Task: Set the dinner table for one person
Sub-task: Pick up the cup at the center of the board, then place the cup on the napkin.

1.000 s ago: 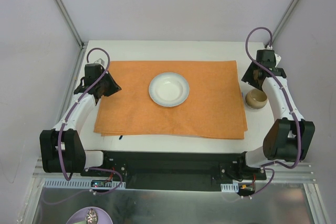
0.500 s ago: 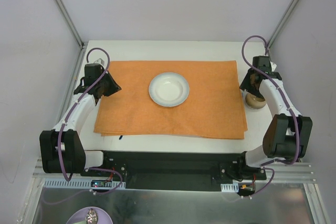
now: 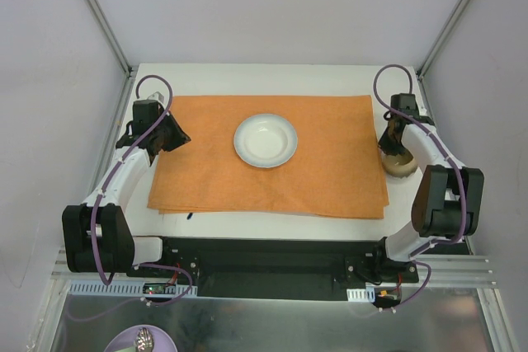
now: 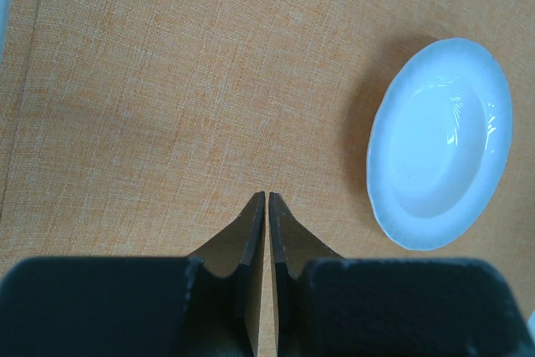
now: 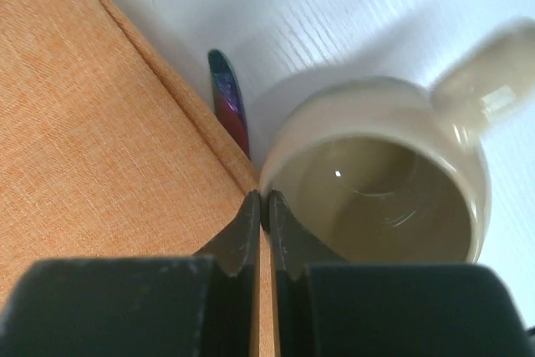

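Both grippers have their fingers pressed together. The left gripper point(image 4: 267, 196) hovers over the orange cloth point(image 4: 150, 81) at middle left of the top view, apart from the plate point(image 4: 439, 144). The right gripper point(image 5: 261, 198) meets the rim of the cup point(image 5: 376, 198) at middle right; whether it nips the rim is hard to tell this close. The table point(image 3: 247, 76) is flat, white and rectangular with metal rails at its edges. It fills the middle of the top view, mostly under the cloth.
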